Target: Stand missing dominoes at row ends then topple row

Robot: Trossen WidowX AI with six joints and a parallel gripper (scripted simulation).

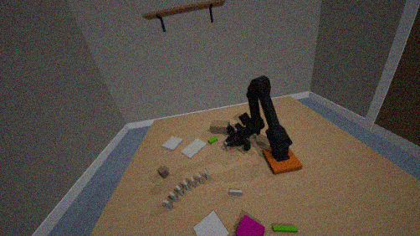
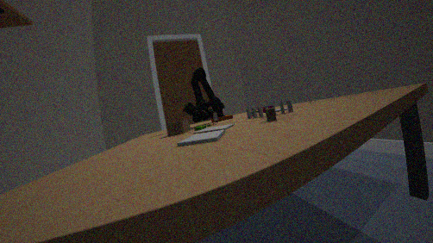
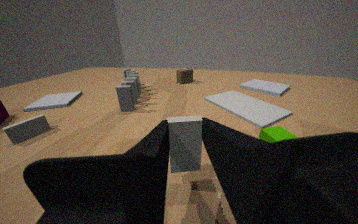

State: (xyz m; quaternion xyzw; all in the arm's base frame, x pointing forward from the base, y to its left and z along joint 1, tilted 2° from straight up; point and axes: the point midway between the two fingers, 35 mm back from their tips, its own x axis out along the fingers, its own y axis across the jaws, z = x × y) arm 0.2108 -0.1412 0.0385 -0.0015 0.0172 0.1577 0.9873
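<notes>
the gripper (image 3: pixel 185 165) is clamped on a grey domino (image 3: pixel 185 142), held upright at lower centre of the wrist view so it can be set down standing. the standing row (image 3: pixel 131 87) lies at upper left, well apart. a spare domino (image 3: pixel 26 128) lies flat at far left.

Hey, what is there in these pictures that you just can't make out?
- Top view: the pincer's grip is a dark blur; the domino row is too small to count surely.
- Exterior view: dim and distant; a brown block hides part of the row.
</notes>
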